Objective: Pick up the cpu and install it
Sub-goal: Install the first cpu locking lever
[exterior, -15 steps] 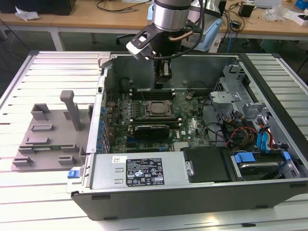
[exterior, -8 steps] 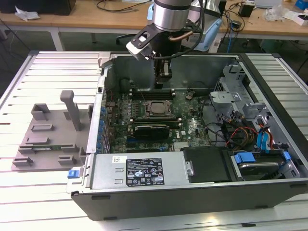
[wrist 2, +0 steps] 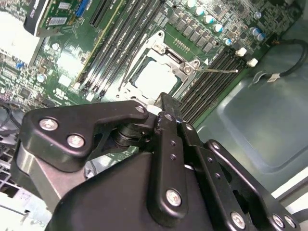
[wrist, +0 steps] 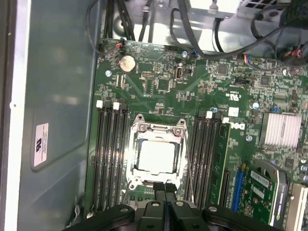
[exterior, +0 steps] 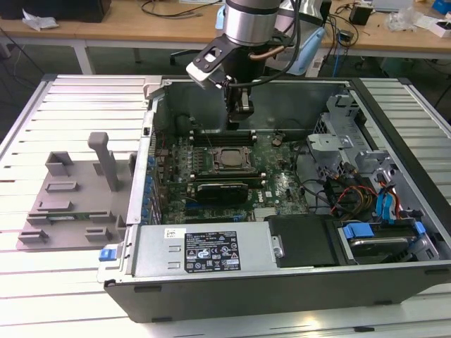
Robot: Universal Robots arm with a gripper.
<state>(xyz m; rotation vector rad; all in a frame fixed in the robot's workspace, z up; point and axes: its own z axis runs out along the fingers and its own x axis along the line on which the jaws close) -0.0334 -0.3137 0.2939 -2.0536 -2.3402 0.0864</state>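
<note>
A grey tray is lying on the slatted surface at the exterior view's left, beside the open computer case. Inside, the cpu is sitting in the motherboard socket; the end effector is hovering over that socket's edge, fingers pressed together, gripping nothing. My judgement: descending with closed tips is risking nudging the chip askew and bending socket pins

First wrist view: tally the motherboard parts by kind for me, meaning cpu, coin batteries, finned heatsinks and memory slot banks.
cpu: 1
coin battery: 1
finned heatsink: 1
memory slot banks: 2
Total: 5
</note>
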